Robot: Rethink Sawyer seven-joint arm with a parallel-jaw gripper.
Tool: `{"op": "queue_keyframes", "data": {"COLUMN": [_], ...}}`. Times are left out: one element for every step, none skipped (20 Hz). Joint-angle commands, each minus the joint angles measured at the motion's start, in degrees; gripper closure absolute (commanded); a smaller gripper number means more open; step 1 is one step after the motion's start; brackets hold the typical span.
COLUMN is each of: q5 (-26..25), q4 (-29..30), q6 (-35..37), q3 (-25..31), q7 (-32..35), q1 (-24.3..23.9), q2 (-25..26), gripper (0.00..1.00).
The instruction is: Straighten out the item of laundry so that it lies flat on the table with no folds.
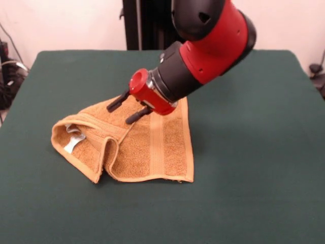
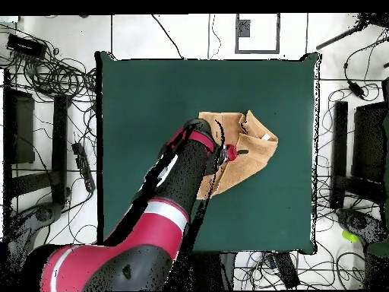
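Note:
The orange-tan towel (image 1: 137,150) lies on the dark green table (image 1: 254,152), left of its middle in the front view. Its left part is folded over in a raised loop, with the white tag (image 1: 74,144) showing inside the fold. A flat woven band (image 1: 156,147) runs across the flat right part. My gripper (image 1: 120,114) points down and to the left over the towel's far edge. Its two black fingers are spread apart with nothing between them. In the overhead view the towel (image 2: 254,144) lies right of the table's middle, and the gripper (image 2: 237,152) is over its middle.
The red and black arm (image 1: 213,40) comes down from the top over the table's far half. In the overhead view the arm (image 2: 182,190) covers the towel's left edge. Cables and stands (image 2: 53,76) lie on the floor around the table (image 2: 137,106).

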Motion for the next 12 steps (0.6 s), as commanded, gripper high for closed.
{"op": "queue_keyframes", "data": {"q5": [2.1,2.4,2.7,3.0,3.4,3.4,4.2,5.1,5.7,6.5,6.9,7.5], "q4": [-4.4,-4.8,-4.9,-4.6,-4.3,-3.7,-3.1,-2.5,-1.9,-1.2,-1.2,-1.0], "q6": [1.4,0.8,-0.1,-1.2,-2.3,-4.5,-4.6,-4.7,-4.7,-4.7,-4.5,-4.7], "q3": [-1.0,-0.9,-0.9,-0.9,-0.9,-1.1,-0.1,0.8,1.6,2.5,3.2,3.7], "q7": [17.2,17.5,18.0,18.9,19.8,21.0,20.1,19.1,18.3,17.7,16.6,16.4], "q1": [2.1,1.8,1.7,1.7,1.6,1.8,1.4,1.1,0.6,0.3,-0.1,-0.3], "q2": [3.1,3.5,3.7,3.6,3.6,3.3,2.5,1.7,0.9,0.1,-0.3,-0.5], "gripper": [0.00,0.00,0.00,0.00,0.00,0.00,0.00,0.00,0.00,0.00,0.00,0.00]}}
